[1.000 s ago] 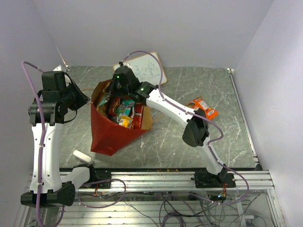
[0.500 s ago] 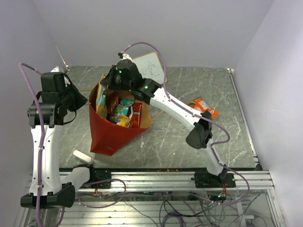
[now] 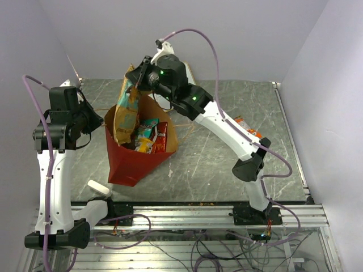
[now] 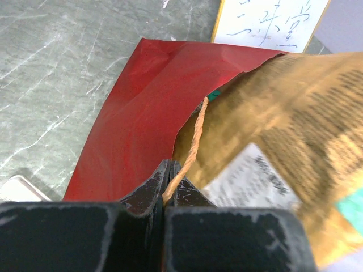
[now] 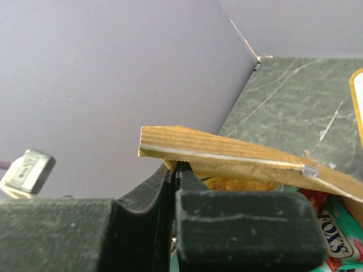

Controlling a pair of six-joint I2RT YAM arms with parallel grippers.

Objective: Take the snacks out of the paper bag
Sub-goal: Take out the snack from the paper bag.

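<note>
Hanging from the right gripper (image 3: 134, 77), whose fingers pinch tight on its top edge, a gold foil snack packet (image 3: 126, 110) with teal print dangles over the 11 o'clock rim of the red paper bag (image 3: 133, 164), which stands toward 9 o'clock on the table (image 3: 227, 181). The left gripper (image 4: 168, 170), at the bag's 9 o'clock side, is clamped on its thin twine handle (image 4: 193, 133). More snacks (image 3: 152, 136), teal, red and yellow, lie inside the bag, and an orange packet (image 3: 251, 132) lies at 3 o'clock.
</note>
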